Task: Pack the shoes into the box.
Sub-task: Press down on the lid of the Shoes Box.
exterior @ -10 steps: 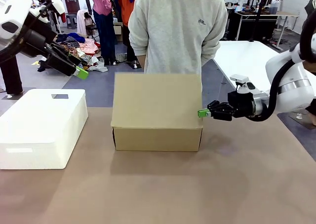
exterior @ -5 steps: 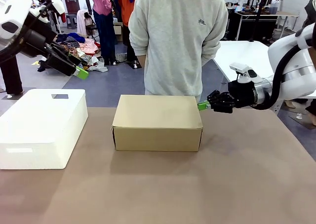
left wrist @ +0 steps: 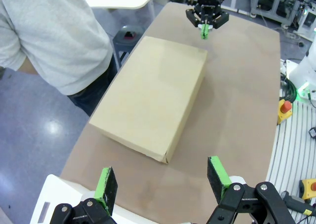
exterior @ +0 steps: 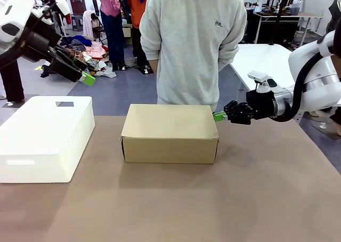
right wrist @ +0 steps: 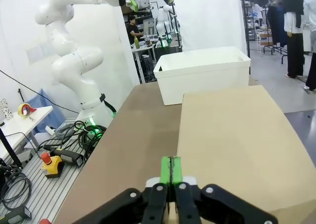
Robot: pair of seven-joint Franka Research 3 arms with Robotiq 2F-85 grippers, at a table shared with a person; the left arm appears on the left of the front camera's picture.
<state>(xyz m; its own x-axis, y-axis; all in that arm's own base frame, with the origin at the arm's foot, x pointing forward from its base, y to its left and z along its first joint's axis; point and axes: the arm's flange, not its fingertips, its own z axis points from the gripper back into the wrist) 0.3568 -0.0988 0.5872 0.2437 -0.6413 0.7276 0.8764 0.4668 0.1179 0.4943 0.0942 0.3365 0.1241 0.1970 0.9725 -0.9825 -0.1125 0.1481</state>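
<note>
Far left, above the worktop's point(exterior: 224, 199) edge, the left pincer point(exterior: 87, 78) hangs in the air, tilted down toward the right, jaws spread wide with nothing between them; in its own wrist view the two green pads point(left wrist: 106, 188) stand well apart. Below it, at the left edge of the brown worktop, sits a white box point(exterior: 45, 138), closed-looking from the front, open-topped in the right wrist view. Centre: the brown cardboard box point(exterior: 169, 132), lid flat down and shut, long side facing the near edge. A person in a grey sweatshirt point(exterior: 192, 39) stands just behind it at the far side, arms behind the back. The shoes can't be made out anywhere. Right: the right pincer point(exterior: 219, 116) reaches in level, jaws pressed tight together on nothing, green tips at the box's far right top corner, touching or just beside; cannot tell which.
</note>
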